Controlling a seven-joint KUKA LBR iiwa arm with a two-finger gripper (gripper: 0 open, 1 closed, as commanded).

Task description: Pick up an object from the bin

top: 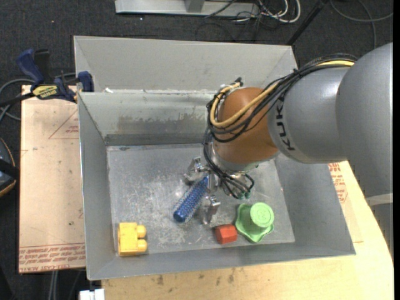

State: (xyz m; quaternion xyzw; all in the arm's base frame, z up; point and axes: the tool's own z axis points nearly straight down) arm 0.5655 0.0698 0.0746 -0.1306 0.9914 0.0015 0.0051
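In the camera view we see the claw (204, 195) low over the bin (125, 167) floor, at the upper end of a blue ridged rod (189, 204) that slants away to its lower left. We cannot tell whether the claw is released or clenched on that rod. Just to its lower right lie a small red block (225, 234) and a green round-topped cap (255, 221). A yellow toy brick (132, 238) sits well off to the lower left. We judge the risk to be an end-on hold: the long rod could swing or slip out on lifting
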